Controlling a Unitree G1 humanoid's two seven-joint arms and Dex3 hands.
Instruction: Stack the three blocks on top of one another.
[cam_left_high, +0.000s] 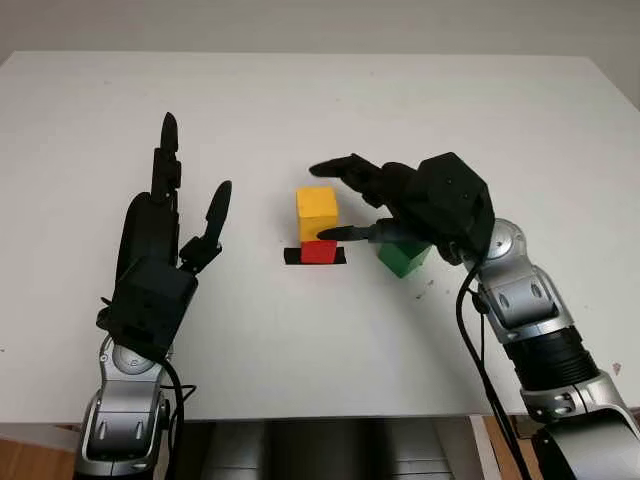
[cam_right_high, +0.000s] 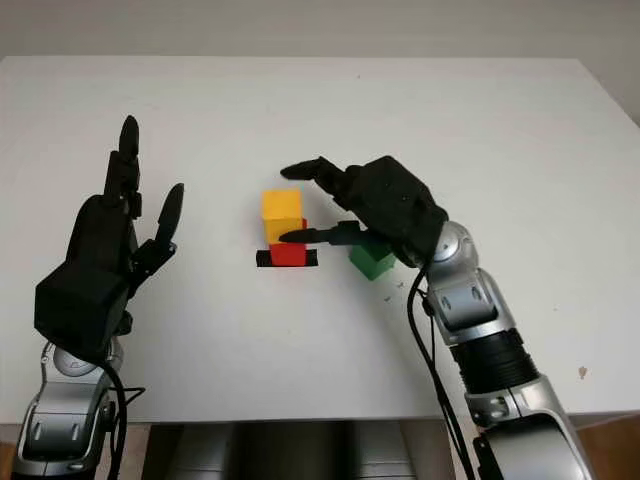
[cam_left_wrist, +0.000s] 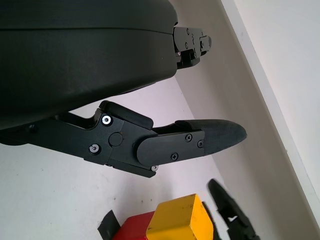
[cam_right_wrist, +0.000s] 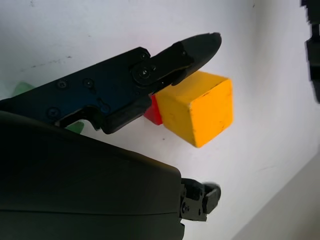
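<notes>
- White table (cam_left_high: 330, 340) in front of me; both arms come up over its near edge.
- Left hand (cam_left_high: 165, 250) is up over the left part of the table, well apart from the blocks, open and holding nothing.
- Right hand (cam_left_high: 405, 205) I see near the middle, just right of the stack, holding nothing, palm turned toward the blocks. One finger reaches above and behind the yellow block, another points at the seam between yellow and red. I cannot tell from the head views whether a fingertip touches; the right wrist view shows a finger lying close across the yellow block's edge.
- Red block (cam_left_high: 319, 250) sits on a strip of black tape (cam_left_high: 292, 256) at table centre.
- Yellow block (cam_left_high: 317, 208) stands on the red one, roughly square to it, upright.
- Green block (cam_left_high: 402, 259) lies on the table just right of the stack, partly hidden under my right hand, not stacked.
- Small dark specks (cam_left_high: 430, 288) mark the table near the green block.
</notes>
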